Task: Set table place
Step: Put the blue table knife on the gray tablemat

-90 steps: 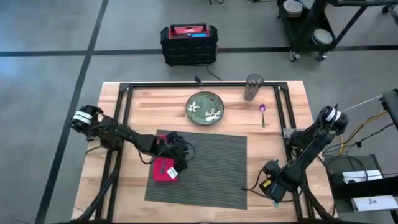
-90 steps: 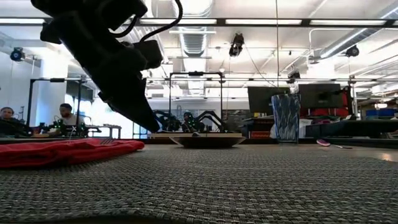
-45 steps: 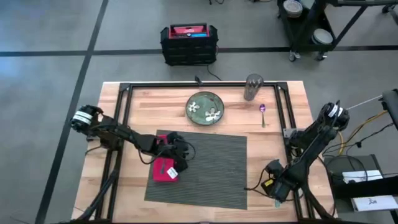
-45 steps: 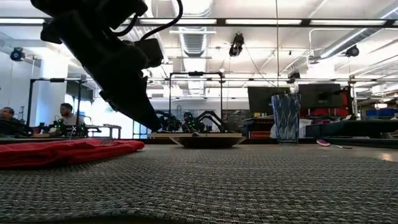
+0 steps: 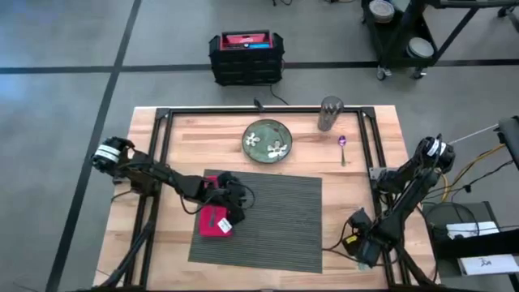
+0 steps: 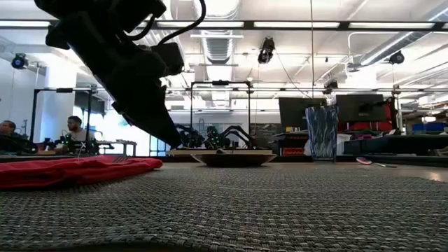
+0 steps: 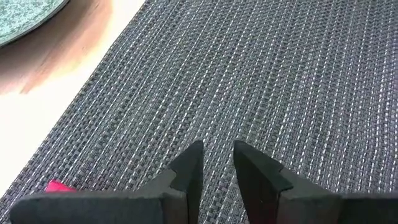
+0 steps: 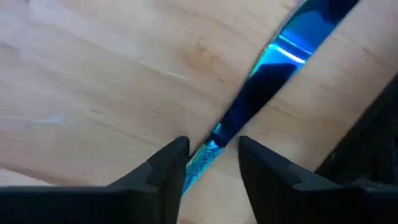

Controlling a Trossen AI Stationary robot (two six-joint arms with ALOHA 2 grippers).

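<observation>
R gripper (image 8: 208, 155) has dropped slightly toward the near-right corner of the table (image 5: 174, 243), fingers spread either side of a shiny blue utensil (image 8: 273, 81) lying off the placemat (image 5: 276, 219) to its right; pickup looks imminent. L gripper (image 7: 217, 165), empty w/ a narrow gap, hasn't moved, over the placemat beside the red napkin (image 5: 216, 221).

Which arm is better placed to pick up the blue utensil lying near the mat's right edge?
The right: its tool hangs open directly over the blue utensil. The left tool is over the mat, beside the napkin.
</observation>
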